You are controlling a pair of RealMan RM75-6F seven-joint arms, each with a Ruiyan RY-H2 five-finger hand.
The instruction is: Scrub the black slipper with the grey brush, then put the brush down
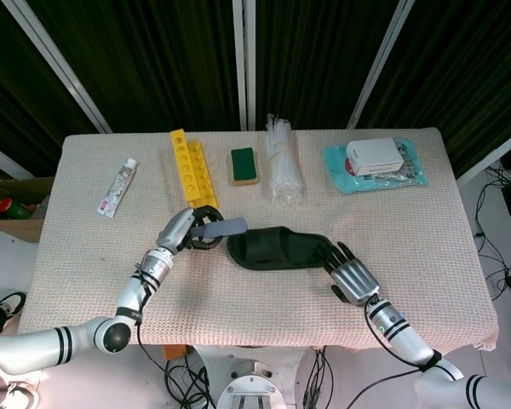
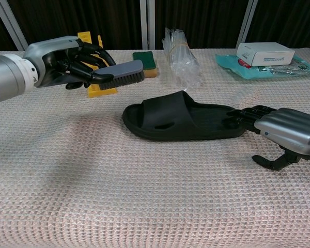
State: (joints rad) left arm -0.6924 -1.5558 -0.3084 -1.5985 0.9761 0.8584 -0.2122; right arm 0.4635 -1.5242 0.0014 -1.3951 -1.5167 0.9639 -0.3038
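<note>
The black slipper (image 2: 183,123) lay flat in the middle of the surface (image 2: 144,196), with its toe end pointing to the left hand's side. It looked like soft rubber or foam, so it was probably light and bendy, and it could slide on the cloth when rubbed. A good place to hold it was the heel end, pressing down so it stayed put.

The grey brush (image 2: 120,75) was up in the air, just past the toe end of the slipper and not touching it. It looked hard and light, with dark bristles pointing down. The best place to hold it was the handle end, and that was where the left hand (image 2: 62,63) had it. The fingers (image 2: 90,54) of that hand were curled tight around the handle.

The right hand (image 2: 287,134) was low by the heel end of the slipper. Its fingers (image 1: 336,253) were spread out and straight, holding nothing. The tips were at the heel rim, but I could not tell if they touched it.

The scrubbing looked not yet begun
</note>
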